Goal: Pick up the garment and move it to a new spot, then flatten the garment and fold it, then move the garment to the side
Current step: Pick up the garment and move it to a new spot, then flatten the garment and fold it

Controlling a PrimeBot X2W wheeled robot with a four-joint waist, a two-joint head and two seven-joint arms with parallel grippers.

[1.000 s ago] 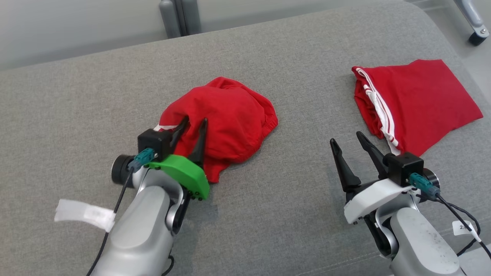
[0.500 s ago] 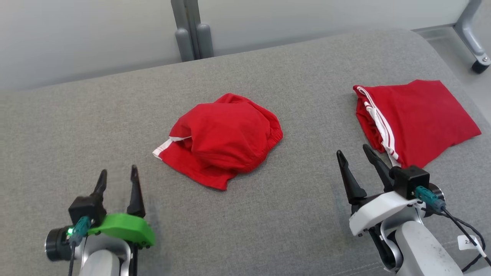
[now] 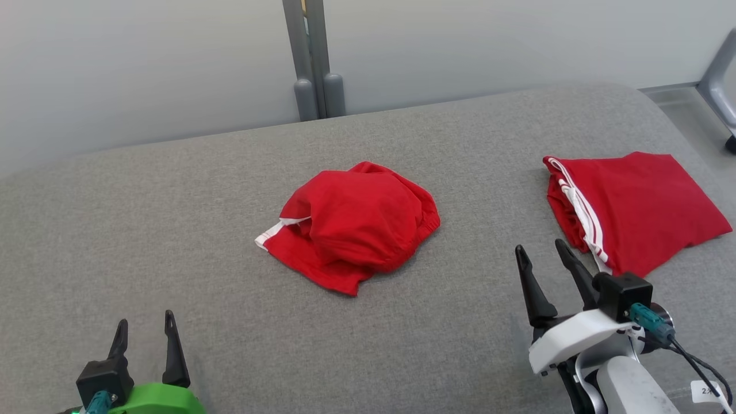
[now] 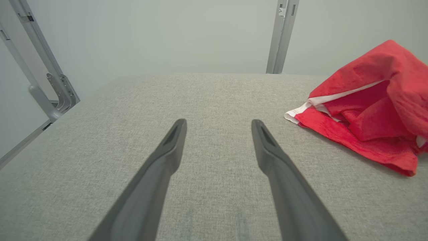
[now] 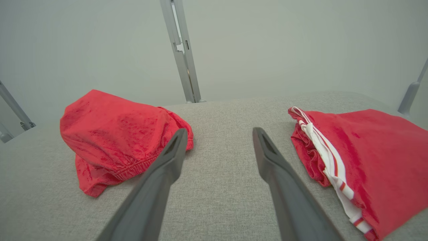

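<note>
The garment (image 3: 351,230) is a crumpled red heap with a white-trimmed edge, lying mid-surface on the grey cushion (image 3: 144,218). My left gripper (image 3: 145,318) stands open at the near left, well short of the garment and holding nothing. Along its fingers in the left wrist view, the left gripper (image 4: 218,122) points at bare cushion, with the garment (image 4: 367,113) off to the right. My right gripper (image 3: 540,246) is open and empty at the near right. In the right wrist view, the right gripper (image 5: 219,130) lies between the garment (image 5: 117,134) and a second one.
A second red garment with white stripes (image 3: 632,207) lies folded flat at the right, also seen as the striped garment (image 5: 361,157). A grey post (image 3: 313,57) rises behind the cushion. A metal frame leg (image 3: 721,75) stands at the far right.
My left gripper opened, let go of the garment and drew back to the near left. The head camera tilted up, shifting the whole picture. The right gripper stayed open.
</note>
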